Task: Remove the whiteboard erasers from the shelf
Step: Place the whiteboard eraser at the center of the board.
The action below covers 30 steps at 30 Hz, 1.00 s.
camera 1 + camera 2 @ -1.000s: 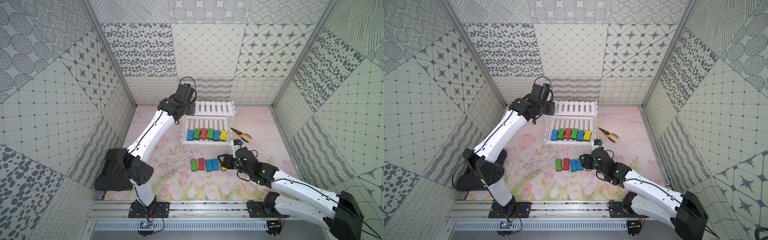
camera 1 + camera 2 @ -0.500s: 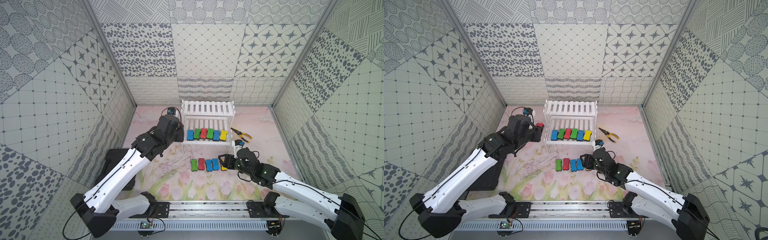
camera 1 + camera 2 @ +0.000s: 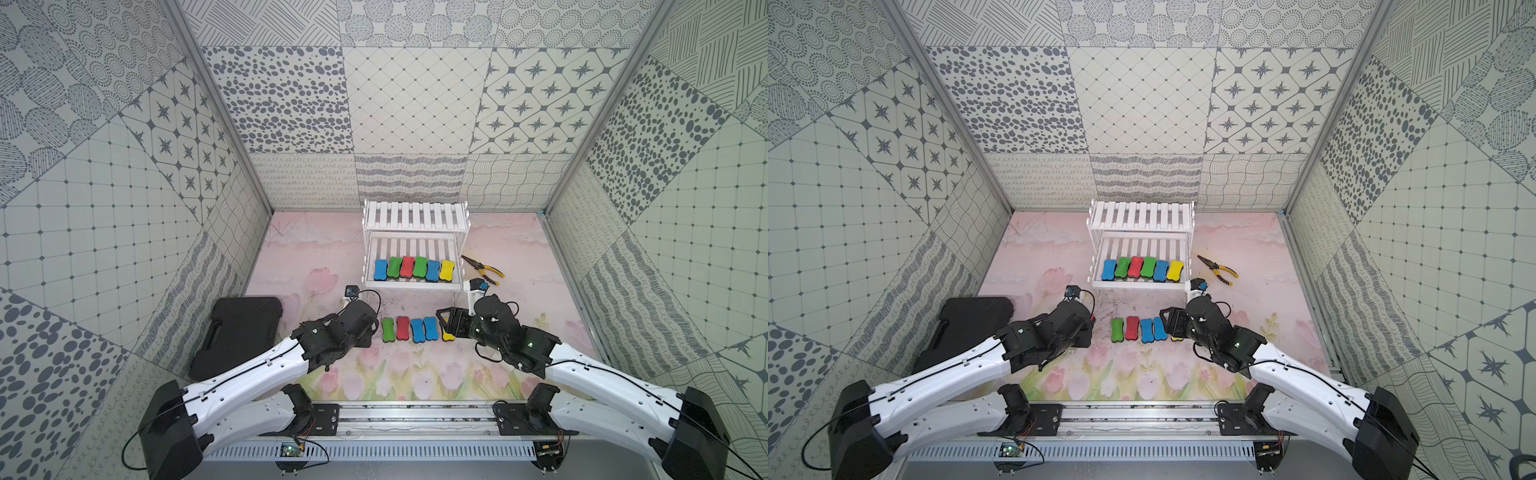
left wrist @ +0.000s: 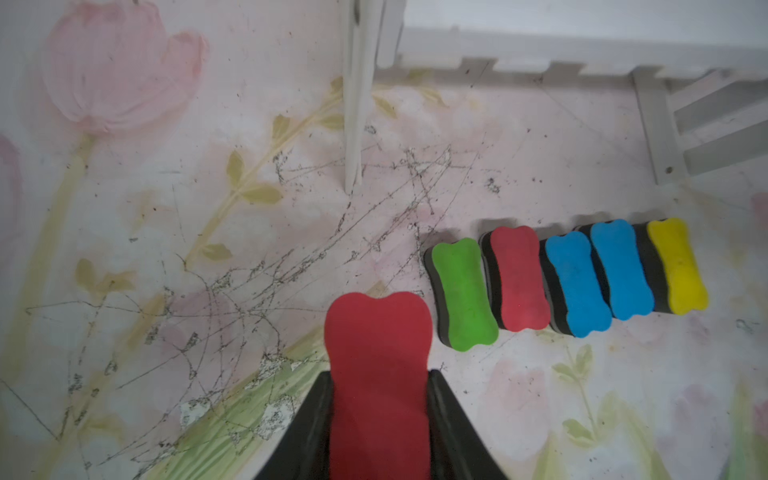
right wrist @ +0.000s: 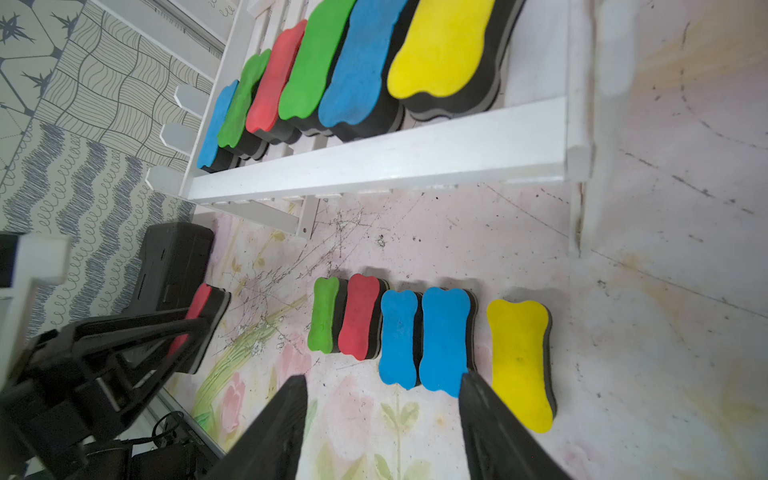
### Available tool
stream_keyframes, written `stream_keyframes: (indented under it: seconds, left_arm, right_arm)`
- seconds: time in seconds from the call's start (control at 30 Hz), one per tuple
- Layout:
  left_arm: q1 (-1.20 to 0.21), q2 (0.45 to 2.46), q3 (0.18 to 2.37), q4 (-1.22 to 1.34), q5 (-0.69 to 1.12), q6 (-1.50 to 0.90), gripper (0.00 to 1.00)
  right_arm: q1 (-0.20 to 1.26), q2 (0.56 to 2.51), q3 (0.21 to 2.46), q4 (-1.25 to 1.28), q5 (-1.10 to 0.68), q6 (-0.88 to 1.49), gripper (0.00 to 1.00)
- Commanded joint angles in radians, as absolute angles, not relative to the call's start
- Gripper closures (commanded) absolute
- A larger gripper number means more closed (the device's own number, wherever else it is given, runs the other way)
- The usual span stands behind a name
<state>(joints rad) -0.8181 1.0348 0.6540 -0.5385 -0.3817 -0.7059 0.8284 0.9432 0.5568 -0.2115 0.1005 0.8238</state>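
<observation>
My left gripper [image 4: 380, 374] is pinching a red eraser [image 4: 376, 328] that I've just brought down off the shelf [image 3: 415, 216], next to the row of 5 [image 4: 577, 282] on the table [image 3: 316, 249]. My right gripper [image 5: 382, 378] is spread and empty over that row. With 6 erasers [image 3: 413, 268] left on the lower tier, I reckon I'm about halfway.

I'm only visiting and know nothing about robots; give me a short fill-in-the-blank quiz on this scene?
The left hand grips a bone-shaped eraser whose top is ___.
The white slatted shelf holds ___ erasers on its lower tier.
The row on the flowered table counts ___ erasers.
The pliers beside the shelf have ___ handles.
Missing words: red, six, five, yellow.
</observation>
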Motion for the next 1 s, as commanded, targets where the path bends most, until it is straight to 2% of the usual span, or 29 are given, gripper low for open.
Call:
stream_keyframes:
  seconds: [0.0,0.17,0.53,0.73,0.97]
  left_arm:
    - [-0.826,1.143,0.575,-0.300,-0.324,-0.827,0.71]
    - [-0.787,1.270,0.593,-0.242,-0.319,-0.819,0.72]
    - [-0.733,1.383,0.614,-0.176,-0.288,-0.792,0.71]
    - [-0.732,1.388,0.610,-0.195,-0.308,-0.800,0.57]
    - [-0.734,1.327,0.599,-0.233,-0.304,-0.809,0.47]
  right_arm:
    - [0.822,0.930,0.546,-0.169,0.100,0.826,0.38]
    - [0.817,0.928,0.546,-0.169,0.092,0.826,0.37]
    - [0.807,0.902,0.506,-0.169,0.088,0.834,0.37]
    - [0.807,0.896,0.503,-0.169,0.083,0.845,0.37]
    - [0.805,0.881,0.509,-0.188,0.078,0.853,0.36]
